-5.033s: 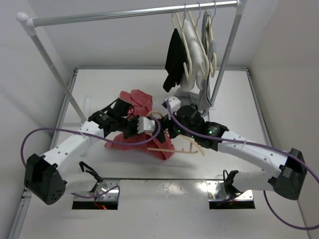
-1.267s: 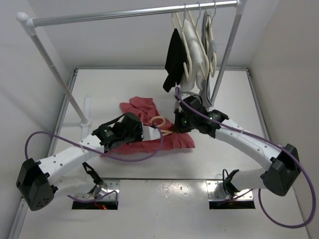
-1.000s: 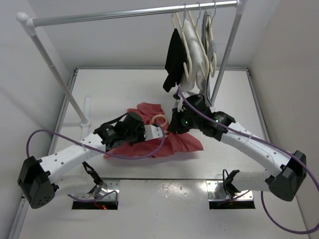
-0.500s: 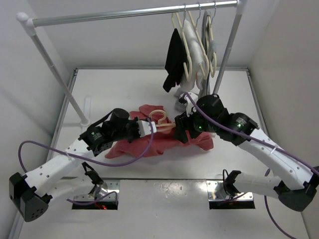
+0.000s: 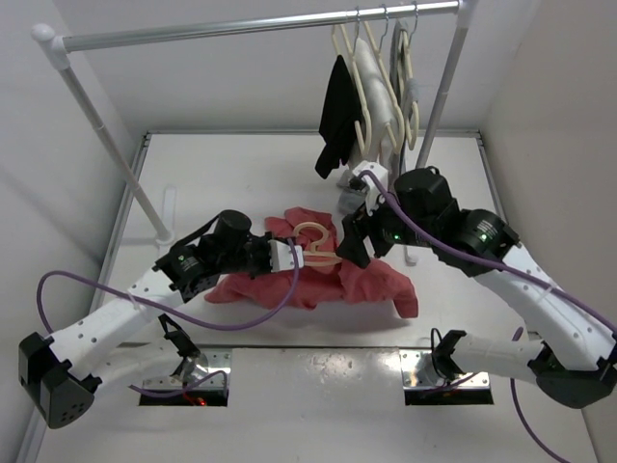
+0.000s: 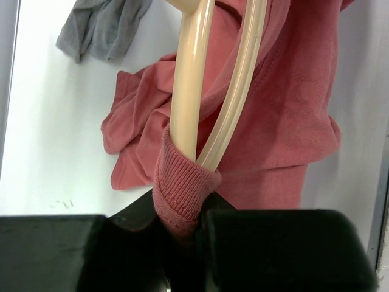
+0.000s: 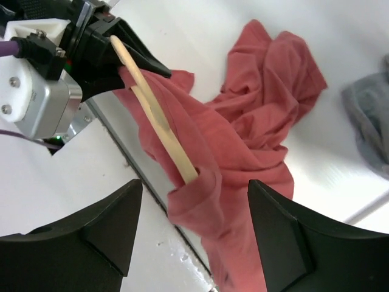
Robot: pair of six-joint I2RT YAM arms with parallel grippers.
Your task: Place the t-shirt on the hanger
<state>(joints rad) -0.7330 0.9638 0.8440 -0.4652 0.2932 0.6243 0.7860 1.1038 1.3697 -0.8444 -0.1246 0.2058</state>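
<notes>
There are one red t-shirt (image 5: 366, 285) and one peach hanger (image 6: 188, 79) showing. Three pale hangers (image 5: 371, 77) and one black garment (image 5: 337, 106) are hanging on one rail (image 5: 212, 29). One grey garment (image 6: 100, 27) is lying down. Two robot arms (image 5: 125, 309) are reaching.

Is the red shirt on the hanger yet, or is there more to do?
Partly. Done: one arm of the hanger sits inside the t-shirt, cloth covering its tip. In hand: the left gripper pinches hanger and collar together; the right gripper hovers open. Left: most of the shirt lies bunched on the table, so it needs pulling over the rest of the hanger.
</notes>
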